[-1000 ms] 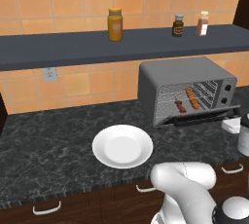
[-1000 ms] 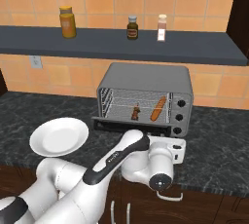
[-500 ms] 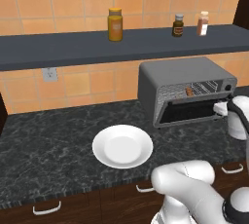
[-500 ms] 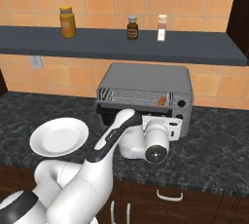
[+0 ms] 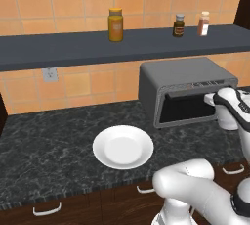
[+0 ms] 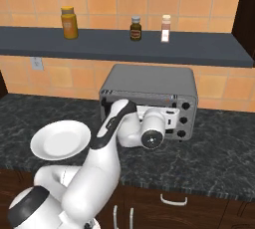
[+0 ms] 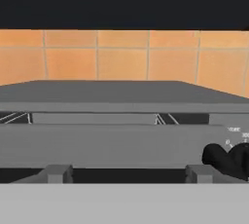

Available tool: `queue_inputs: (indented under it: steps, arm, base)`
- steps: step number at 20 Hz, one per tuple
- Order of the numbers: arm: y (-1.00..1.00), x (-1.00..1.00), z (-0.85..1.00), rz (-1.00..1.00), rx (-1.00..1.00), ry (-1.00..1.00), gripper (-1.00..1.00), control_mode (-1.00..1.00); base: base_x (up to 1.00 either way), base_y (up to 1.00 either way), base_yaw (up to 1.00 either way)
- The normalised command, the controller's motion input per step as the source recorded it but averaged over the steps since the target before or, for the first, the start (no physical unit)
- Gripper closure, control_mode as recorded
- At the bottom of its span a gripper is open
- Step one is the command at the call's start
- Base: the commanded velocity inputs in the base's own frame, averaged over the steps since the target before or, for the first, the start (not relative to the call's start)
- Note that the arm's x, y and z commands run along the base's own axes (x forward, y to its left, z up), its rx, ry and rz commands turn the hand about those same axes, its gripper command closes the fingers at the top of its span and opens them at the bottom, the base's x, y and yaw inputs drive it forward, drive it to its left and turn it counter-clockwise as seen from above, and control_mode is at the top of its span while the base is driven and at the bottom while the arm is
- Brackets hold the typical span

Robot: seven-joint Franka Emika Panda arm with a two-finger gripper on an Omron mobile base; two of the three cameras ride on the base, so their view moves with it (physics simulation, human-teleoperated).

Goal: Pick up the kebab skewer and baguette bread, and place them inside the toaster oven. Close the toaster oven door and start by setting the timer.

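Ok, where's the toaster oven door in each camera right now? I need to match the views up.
Left base view: toaster oven door at right of centre, dark glass raised nearly shut.
Right base view: at centre, mostly behind the arm; a strip shows.
Hand view: grey band across the middle, a narrow gap above it.
Shared landmark: the toaster oven grey top.

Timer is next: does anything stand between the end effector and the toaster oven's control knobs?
Nothing visible does. The end effector is at the dark glass door of the grey metallic toaster oven, beside its dark round knobs.
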Motion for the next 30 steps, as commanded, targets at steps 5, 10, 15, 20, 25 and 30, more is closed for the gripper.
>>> queue_inputs:
  steps: [5, 10, 15, 20, 25, 30]
  arm:
    - [0.22, 0.35, 0.00, 0.00, 0.00, 0.02, -1.00, -1.00]
    - [0.20, 0.32, 0.00, 0.00, 0.00, 0.00, -1.00, -1.00]
    - [0.11, 0.11, 0.07, 0.00, 0.00, 0.00, -1.00, -1.00]
    - [0.00, 0.00, 0.40, 0.00, 0.00, 0.00, -1.00, -1.00]
    - [-0.07, -0.15, 0.19, 0.00, 0.00, 0.02, -1.00, -1.00]
    - [-0.55, -0.41, 0.00, 0.00, 0.01, 0.01, -1.00, -1.00]
  base:
    - [0.00, 0.00, 0.00]
    - [0.00, 0.00, 0.00]
    - [0.00, 0.00, 0.00]
    - [0.00, 0.00, 0.00]
    - [0.00, 0.00, 0.00]
    - [0.00, 0.00, 0.00]
